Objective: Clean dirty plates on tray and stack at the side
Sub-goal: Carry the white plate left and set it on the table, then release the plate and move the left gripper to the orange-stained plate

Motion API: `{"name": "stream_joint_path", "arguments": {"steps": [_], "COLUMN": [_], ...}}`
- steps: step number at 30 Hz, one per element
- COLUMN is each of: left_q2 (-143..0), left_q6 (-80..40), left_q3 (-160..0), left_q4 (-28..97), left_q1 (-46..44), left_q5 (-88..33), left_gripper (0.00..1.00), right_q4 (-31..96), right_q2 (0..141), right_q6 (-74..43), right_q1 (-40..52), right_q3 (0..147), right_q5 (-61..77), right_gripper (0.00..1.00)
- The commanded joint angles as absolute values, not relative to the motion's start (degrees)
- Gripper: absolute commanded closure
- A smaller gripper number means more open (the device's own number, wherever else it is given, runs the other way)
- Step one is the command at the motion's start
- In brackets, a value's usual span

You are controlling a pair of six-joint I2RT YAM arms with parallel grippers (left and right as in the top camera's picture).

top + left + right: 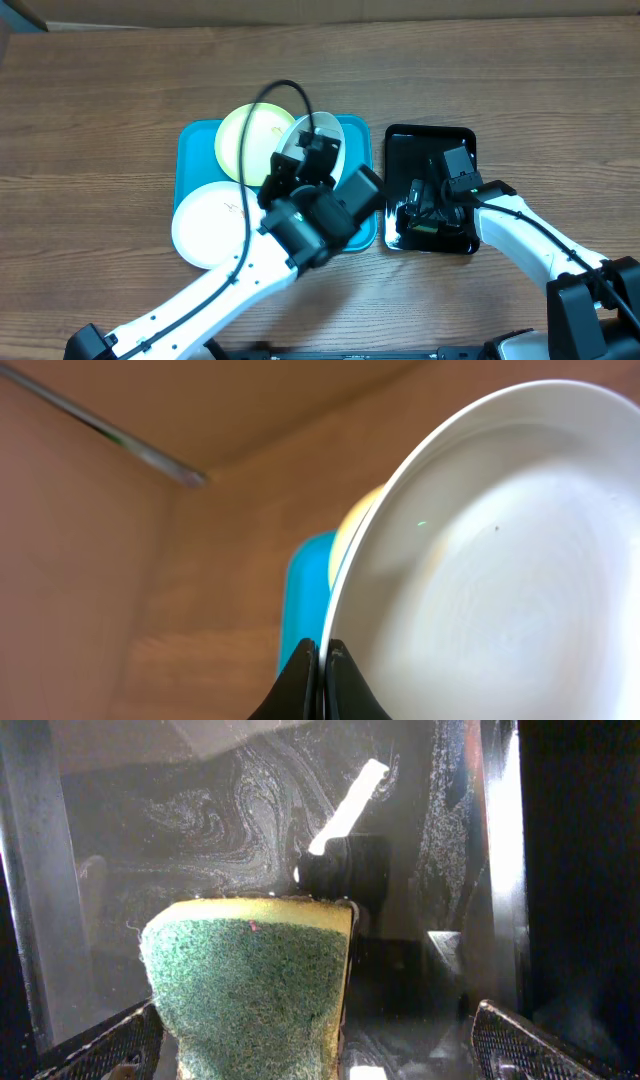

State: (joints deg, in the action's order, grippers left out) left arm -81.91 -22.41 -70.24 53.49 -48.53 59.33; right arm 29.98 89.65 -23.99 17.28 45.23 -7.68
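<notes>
No stack seen yet: one round flat white plate (pixel 205 225) left of the left gripper (pixel 322 650), overhanging the turquoise plastic tray (pixel 192 150); a pale yellow-green plate (pixel 250 135) beyond its fingers. Pinched a second white plate (pixel 500 560) by the rim, tilted up. Spread the right gripper (pixel 315 1020) wide around an upright green-and-yellow sponge (pixel 250 980) in a glossy black tray (pixel 455 140), not squeezing. Judged wiping already done.

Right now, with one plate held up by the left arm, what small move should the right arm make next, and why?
Probably keep the right gripper still and open at the sponge. The sponge stands in the black tray between its open jaws, not gripped, while the left gripper already pinches the rim of a tilted white plate, wiped and ready to be set down.
</notes>
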Motion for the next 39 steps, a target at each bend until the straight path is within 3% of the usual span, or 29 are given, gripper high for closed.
{"name": "stream_joint_path", "arguments": {"steps": [1, 14, 24, 30, 39], "left_q2": [-81.25, -81.28, -82.5, -87.5, -99.57], "left_q6": [-22.72, -22.72, -23.86, -24.32, -24.67], "left_q3": [-71.48, -71.5, -71.4, -71.4, -71.4], "left_q4": [52.71, 48.71, 46.22, 45.45, 40.99], "left_q1": [-40.88, 2.2, 30.28, 37.91, 39.86], "left_q5": [45.5, 5.45, 4.43, 4.47, 6.61], "left_gripper": [0.96, 0.96, 0.96, 0.96, 0.96], "right_q4": [29.63, 29.56, 29.12, 29.12, 28.97], "right_q2": [89.71, 89.71, 89.71, 89.71, 89.71], "right_q6": [-24.18, -24.18, -24.18, -24.18, -24.18], "right_q1": [17.02, 17.02, 17.02, 17.02, 17.02], "right_q3": [44.8, 44.8, 44.8, 44.8, 44.8], "right_q5": [-7.27, -7.22, -7.22, -7.22, -7.22], "right_gripper": [0.0, 0.0, 0.0, 0.0, 0.0]}}
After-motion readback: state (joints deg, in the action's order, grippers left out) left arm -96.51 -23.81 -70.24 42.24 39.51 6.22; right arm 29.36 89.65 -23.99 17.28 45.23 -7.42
